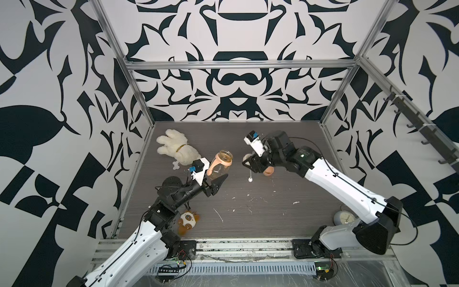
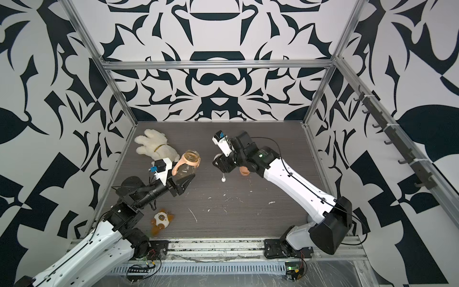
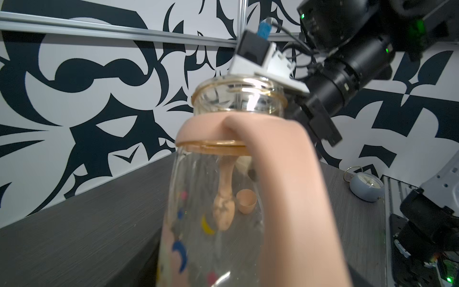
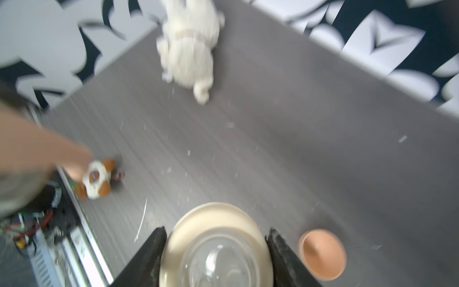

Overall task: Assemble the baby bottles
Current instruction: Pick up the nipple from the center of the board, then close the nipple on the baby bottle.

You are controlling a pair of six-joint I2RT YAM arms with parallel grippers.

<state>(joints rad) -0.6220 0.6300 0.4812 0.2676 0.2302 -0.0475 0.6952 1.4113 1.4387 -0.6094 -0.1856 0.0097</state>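
My left gripper [image 1: 216, 177] is shut on the lower part of the clear amber-tinted bottle body [image 1: 221, 166]; only one black finger shows in both top views. The bottle's open mouth [image 3: 238, 99] points up, and the peach two-handle ring [image 3: 285, 174] sits around its neck. To its right, my right gripper [image 4: 216, 258] is shut on the cream round collar [image 4: 213, 223], one finger on each side of the rim. The collar's thin straw [image 1: 250, 174] hangs down towards the table. The peach dome cap [image 1: 268, 171] lies on the table beside the right gripper, open side up [image 4: 322, 253].
A cream plush dog [image 1: 173, 149] lies at the back left, just behind the bottle. A brown-and-white plush toy [image 1: 187, 221] lies by the left arm's base. A pale round clock [image 1: 344, 218] sits front right under the right arm. White scraps [image 1: 295, 202] dot the table.
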